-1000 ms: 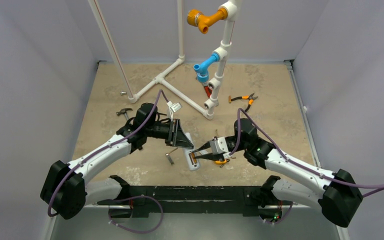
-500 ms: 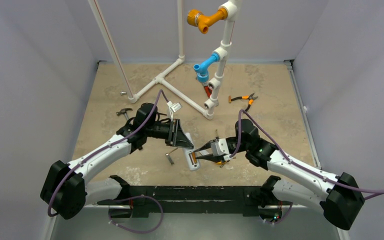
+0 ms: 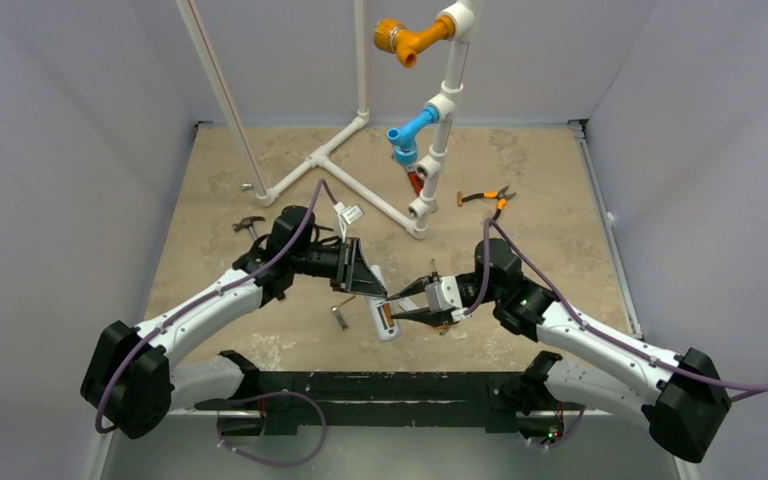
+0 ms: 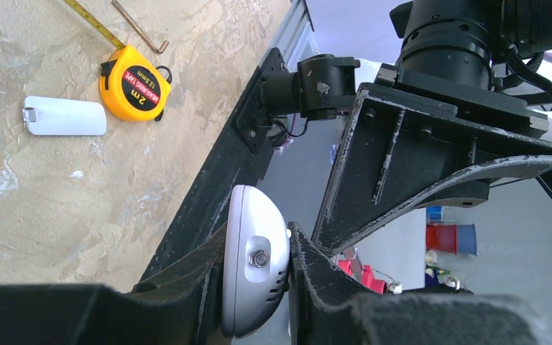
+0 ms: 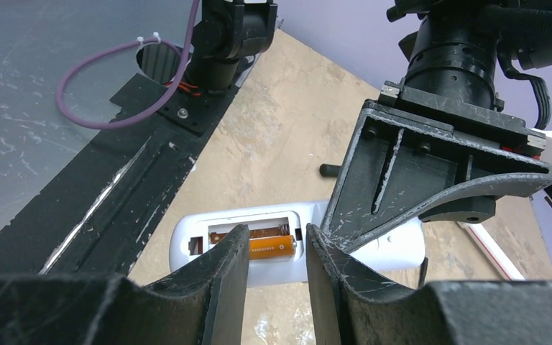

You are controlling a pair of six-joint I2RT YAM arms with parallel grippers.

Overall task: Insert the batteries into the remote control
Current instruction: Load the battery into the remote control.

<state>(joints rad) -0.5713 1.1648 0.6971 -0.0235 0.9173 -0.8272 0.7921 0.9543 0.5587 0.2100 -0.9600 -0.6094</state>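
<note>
The white remote control (image 3: 384, 318) is held back-up above the table, its battery bay open. My left gripper (image 3: 372, 285) is shut on its far end. In the left wrist view that rounded white end (image 4: 255, 287) sits squeezed between the left gripper (image 4: 255, 237) fingers. In the right wrist view an orange-copper battery (image 5: 273, 248) lies in the bay of the remote control (image 5: 187, 248). A second copper body shows partly behind it. My right gripper (image 5: 277, 231) hovers just over the bay, open, with nothing between its fingers. From above, the right gripper (image 3: 392, 307) points left at the remote.
A yellow tape measure (image 4: 134, 85), a flat white cover plate (image 4: 65, 116) and a hex key (image 4: 140, 29) lie near the remote. Orange-handled pliers (image 3: 487, 198), a small hammer (image 3: 250, 224) and a white pipe frame (image 3: 430, 150) stand farther back.
The right gripper's jaws have widened and the right arm has risen slightly. The left arm and the remote have stayed still.
</note>
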